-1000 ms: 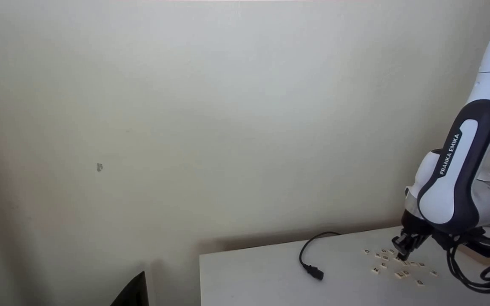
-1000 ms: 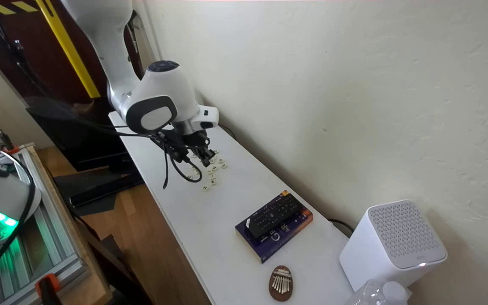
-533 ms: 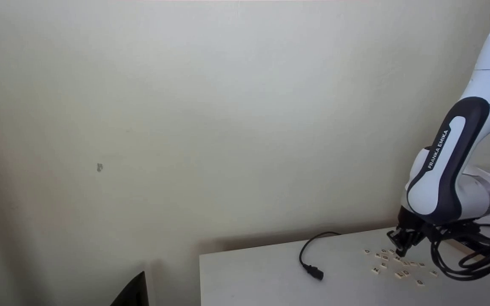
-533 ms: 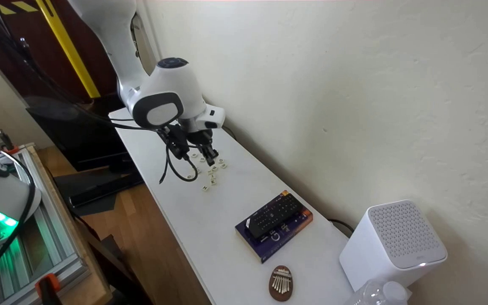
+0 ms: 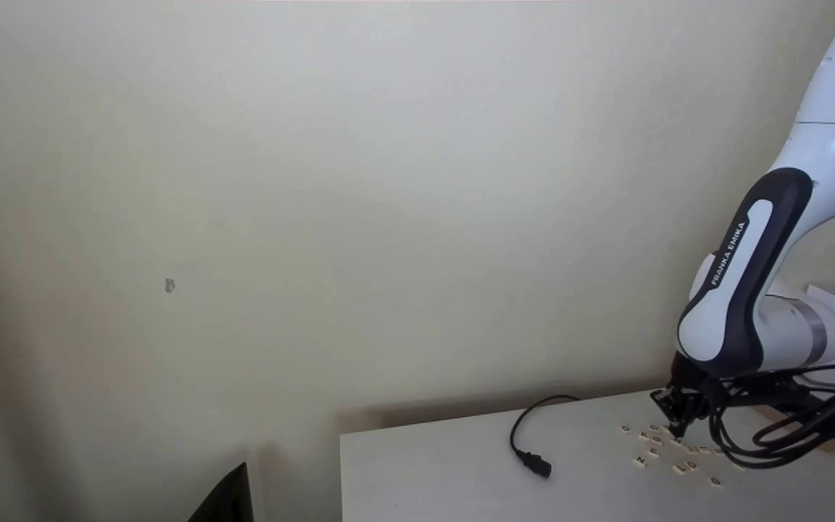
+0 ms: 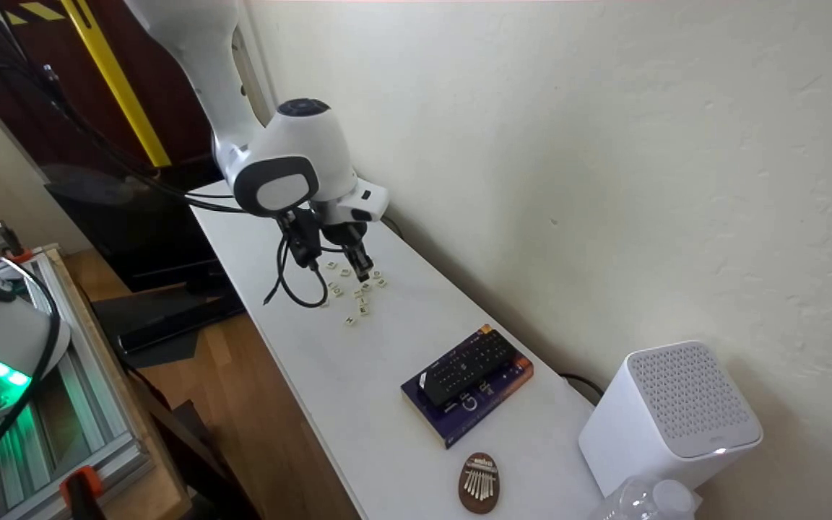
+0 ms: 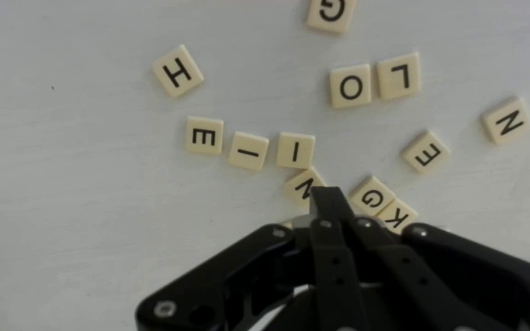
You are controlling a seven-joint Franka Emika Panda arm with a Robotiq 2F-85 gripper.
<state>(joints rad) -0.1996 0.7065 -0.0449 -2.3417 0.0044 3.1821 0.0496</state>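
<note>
Wrist view: closed jaws hide one edge of an N tile [image 7: 302, 184] (tabletop [image 7: 85, 193] stretches wide leftward).

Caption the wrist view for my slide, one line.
Closed black gripper partly hiding scattered letter tiles on a white tabletop.

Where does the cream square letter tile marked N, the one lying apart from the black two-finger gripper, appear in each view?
In an exterior view: the N tile is at lower right, below and left of the gripper.
In an exterior view: the N tile is left of the gripper; letter too small to read, matched by layout.
Wrist view: the N tile is at upper right.
Shared landmark: the gripper, visible in all three.
</note>
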